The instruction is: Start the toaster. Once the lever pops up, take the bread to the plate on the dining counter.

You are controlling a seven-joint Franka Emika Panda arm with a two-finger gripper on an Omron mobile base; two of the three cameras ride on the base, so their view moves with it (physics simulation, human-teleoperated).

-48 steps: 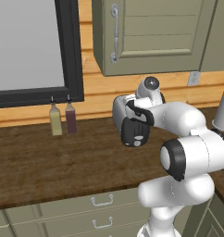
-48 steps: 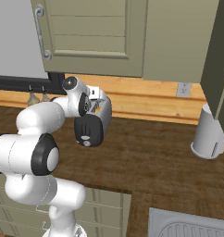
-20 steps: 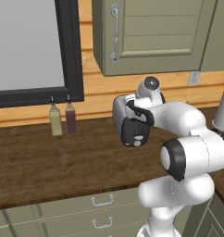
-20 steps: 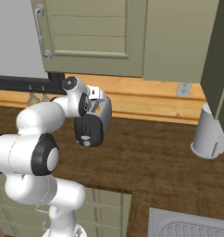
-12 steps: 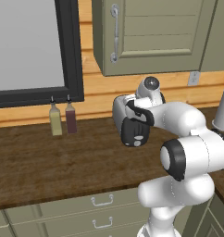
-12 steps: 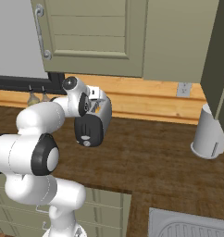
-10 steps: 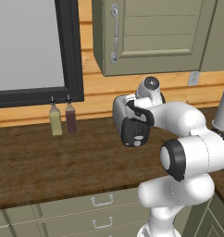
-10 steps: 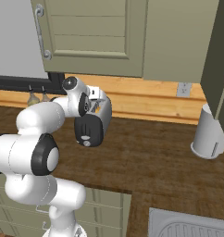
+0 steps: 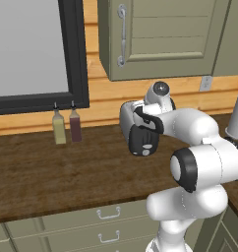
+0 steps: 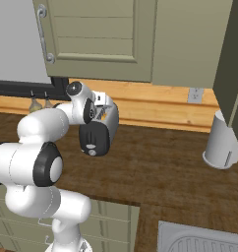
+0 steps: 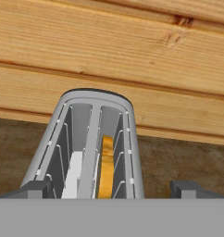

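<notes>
Toaster (image 11: 93,139) holds a browned bread slice (image 11: 106,166) in its slot below the gripper (image 11: 109,187), fingers spread wide; a misaligned descent could jam against the slot wall.

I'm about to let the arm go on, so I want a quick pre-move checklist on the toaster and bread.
1. Toaster under the hand, slots facing the camera: ok.
2. Bread sits down in the right slot in the hand view: ok.
3. Gripper off to the right of the slots' centre, fingertips wide apart, the left one over the toaster's left edge: not ok.
4. Lever position, up or down: cannot tell; it is hidden.
5. Counter by the toaster free of obstacles; bottles stand well aside: ok.
6. Plate location: cannot tell.
</notes>
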